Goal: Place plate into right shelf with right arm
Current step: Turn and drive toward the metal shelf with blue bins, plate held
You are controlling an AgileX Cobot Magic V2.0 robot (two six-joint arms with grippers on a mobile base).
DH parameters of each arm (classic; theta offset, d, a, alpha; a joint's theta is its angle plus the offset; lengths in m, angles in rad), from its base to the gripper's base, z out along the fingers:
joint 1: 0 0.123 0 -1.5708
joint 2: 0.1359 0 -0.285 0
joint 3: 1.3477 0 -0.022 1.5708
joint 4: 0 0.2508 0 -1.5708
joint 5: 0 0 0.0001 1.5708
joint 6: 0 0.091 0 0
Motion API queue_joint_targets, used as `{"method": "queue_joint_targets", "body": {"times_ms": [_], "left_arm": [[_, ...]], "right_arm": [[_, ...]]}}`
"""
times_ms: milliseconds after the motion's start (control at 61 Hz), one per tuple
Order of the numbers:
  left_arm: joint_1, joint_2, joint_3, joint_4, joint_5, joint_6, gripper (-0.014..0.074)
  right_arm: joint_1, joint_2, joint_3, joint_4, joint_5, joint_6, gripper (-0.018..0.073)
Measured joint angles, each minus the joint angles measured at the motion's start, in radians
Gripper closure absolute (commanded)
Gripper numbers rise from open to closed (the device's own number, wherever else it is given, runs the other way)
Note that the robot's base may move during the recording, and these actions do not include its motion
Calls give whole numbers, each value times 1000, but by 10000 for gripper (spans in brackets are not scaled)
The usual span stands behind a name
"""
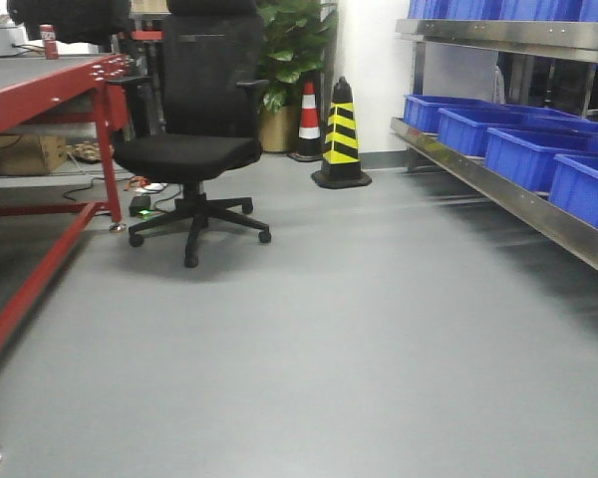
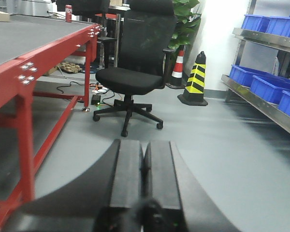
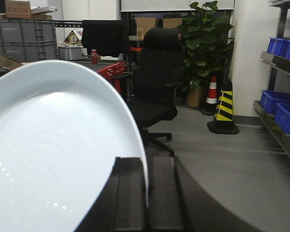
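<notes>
My right gripper is shut on the rim of the white plate, which stands on edge and fills the left half of the right wrist view. The right shelf, a steel rack with blue bins, runs along the right side of the front view; it also shows in the left wrist view and at the right edge of the right wrist view. My left gripper is shut and empty, held above the grey floor. Neither gripper shows in the front view.
A black office chair stands mid-room beside a red-framed table. A yellow-black cone and a red-white cone stand by the far wall near a potted plant. Grey floor lies between chair and shelf.
</notes>
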Motion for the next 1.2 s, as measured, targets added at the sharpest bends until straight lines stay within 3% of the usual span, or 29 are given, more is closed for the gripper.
{"method": "queue_joint_targets", "body": {"times_ms": [1197], "left_arm": [[0, 0, 0, 0, 0, 0, 643]], "right_arm": [[0, 0, 0, 0, 0, 0, 494]]}}
